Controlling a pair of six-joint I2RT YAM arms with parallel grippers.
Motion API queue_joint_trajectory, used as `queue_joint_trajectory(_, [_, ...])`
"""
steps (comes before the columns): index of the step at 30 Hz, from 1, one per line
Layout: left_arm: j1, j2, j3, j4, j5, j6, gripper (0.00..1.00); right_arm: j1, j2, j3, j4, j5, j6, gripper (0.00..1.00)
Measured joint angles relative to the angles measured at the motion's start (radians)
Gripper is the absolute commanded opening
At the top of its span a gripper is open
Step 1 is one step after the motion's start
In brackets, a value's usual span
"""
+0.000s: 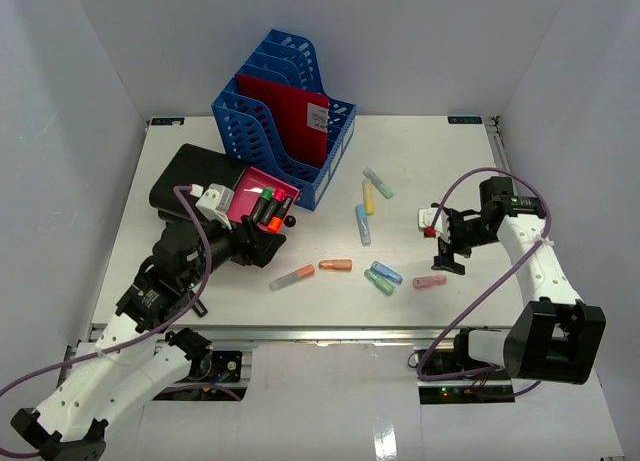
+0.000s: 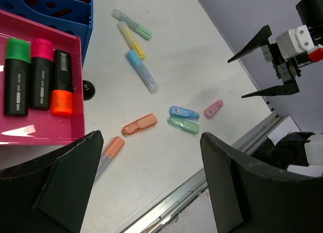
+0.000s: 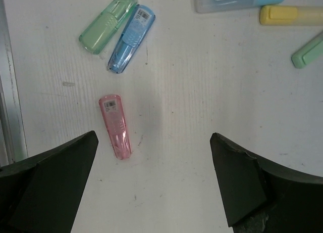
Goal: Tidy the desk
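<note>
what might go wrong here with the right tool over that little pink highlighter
The pink highlighter lies off-centre under the open right tool, near one finger, so closing could flick it toward the front rail. The green highlighter and blue highlighter touch; grabbing one may shove the other.

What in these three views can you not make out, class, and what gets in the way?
Top view: the black case is partly covered by the left arm and the pink tray.
Left wrist view: the orange-capped pen has its clear end behind a pincer finger.
Right wrist view: the green pen is cut off by the right edge; the label on the pink cap is too small to read.
</note>
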Motion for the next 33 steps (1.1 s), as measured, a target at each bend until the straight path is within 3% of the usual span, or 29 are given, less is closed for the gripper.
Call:
queue_joint_trajectory(8, [0.000,0.000,-0.140,0.108,0.039,-0.043,0.89,-0.002,0.047,0.056,0.081,0.044,0.309,1.00])
queue_joint_trajectory(11, [0.000,0.033,-0.169,0.146,0.054,-0.049,0.89,-0.017,0.082,0.090,0.111,0.045,0.435,0.95])
queue_joint_trajectory(23, [-0.008,0.321,-0.129,0.272,0.200,-0.065,0.83,-0.060,0.084,0.122,0.257,-0.022,0.854,0.93])
queue_joint_trajectory(27, [-0.115,0.477,-0.022,0.262,0.148,-0.074,0.83,-0.060,0.052,0.116,0.279,-0.050,0.905,0.94])
queue_joint_trajectory(33, [-0.312,0.671,0.147,0.216,-0.052,-0.061,0.78,-0.060,0.040,0.110,0.284,-0.088,0.945,0.93])
